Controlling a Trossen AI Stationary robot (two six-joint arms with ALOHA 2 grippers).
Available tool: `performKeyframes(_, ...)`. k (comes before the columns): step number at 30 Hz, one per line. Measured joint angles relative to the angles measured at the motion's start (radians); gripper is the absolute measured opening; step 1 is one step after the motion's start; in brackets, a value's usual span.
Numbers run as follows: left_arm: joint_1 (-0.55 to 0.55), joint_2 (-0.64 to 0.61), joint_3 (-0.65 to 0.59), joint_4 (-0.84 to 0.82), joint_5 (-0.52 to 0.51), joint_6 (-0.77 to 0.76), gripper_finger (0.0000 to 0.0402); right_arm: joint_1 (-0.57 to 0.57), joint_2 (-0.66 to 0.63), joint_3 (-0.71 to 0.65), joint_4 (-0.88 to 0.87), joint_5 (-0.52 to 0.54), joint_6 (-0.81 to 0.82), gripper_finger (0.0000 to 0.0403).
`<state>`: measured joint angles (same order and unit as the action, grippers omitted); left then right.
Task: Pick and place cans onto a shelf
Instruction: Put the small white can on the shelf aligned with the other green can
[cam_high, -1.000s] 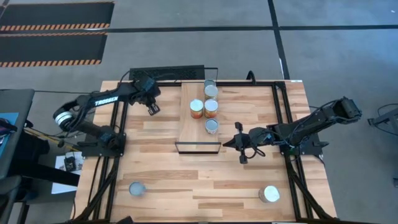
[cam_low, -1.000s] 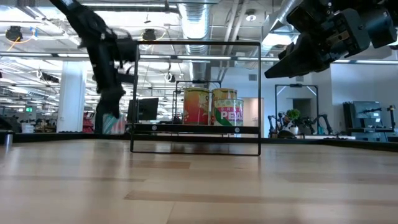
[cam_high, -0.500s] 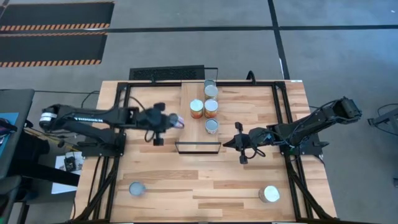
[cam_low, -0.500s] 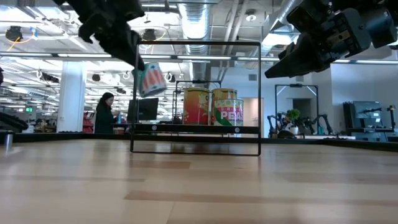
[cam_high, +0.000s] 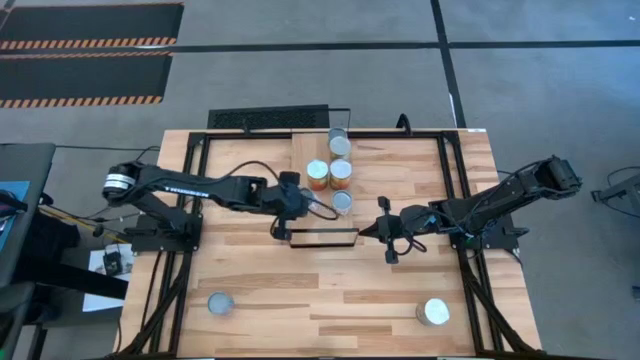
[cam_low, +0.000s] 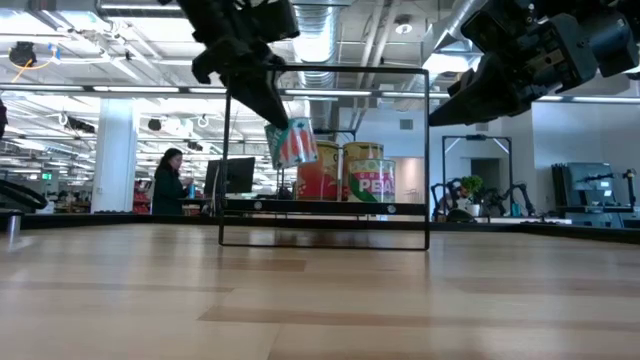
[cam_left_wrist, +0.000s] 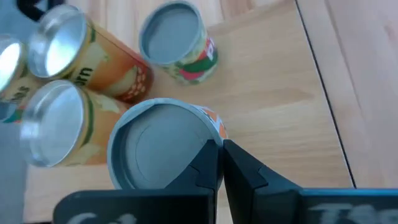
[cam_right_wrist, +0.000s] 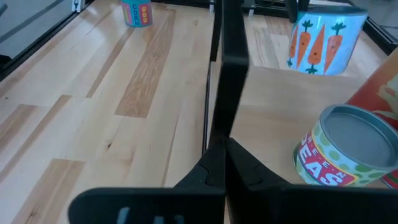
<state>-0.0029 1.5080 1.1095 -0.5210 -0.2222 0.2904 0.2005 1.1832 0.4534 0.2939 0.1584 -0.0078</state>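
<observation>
Left wrist view: left end effector (cam_left_wrist: 217, 163) is clenching a can (cam_left_wrist: 163, 149) by its rim; rigid, slick, tilting.

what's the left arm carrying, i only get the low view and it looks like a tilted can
Observer: Yes, a can. The left wrist view shows the left jaws shut on its rim.
Operator: is it over the shelf
Observer: The high view puts it above the shelf's front left part, beside five standing cans.
Operator: any cans not on the shelf
Observer: Two stand on the tabletop, well clear of the shelf: one on the left, one on the right.
</observation>
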Motion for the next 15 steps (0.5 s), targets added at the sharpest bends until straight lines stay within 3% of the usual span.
performKeyframes(9,0.044,0.01,0.058,-0.068,0.082,-0.001,0.0,0.0,0.0,0.0,-0.008,-0.001,0.007,0.001)
performKeyframes(15,0.073,0.009,0.059,-0.151,0.137,0.096,0.0,0.0,0.0,0.0,-0.006,-0.001,0.007,0.001)
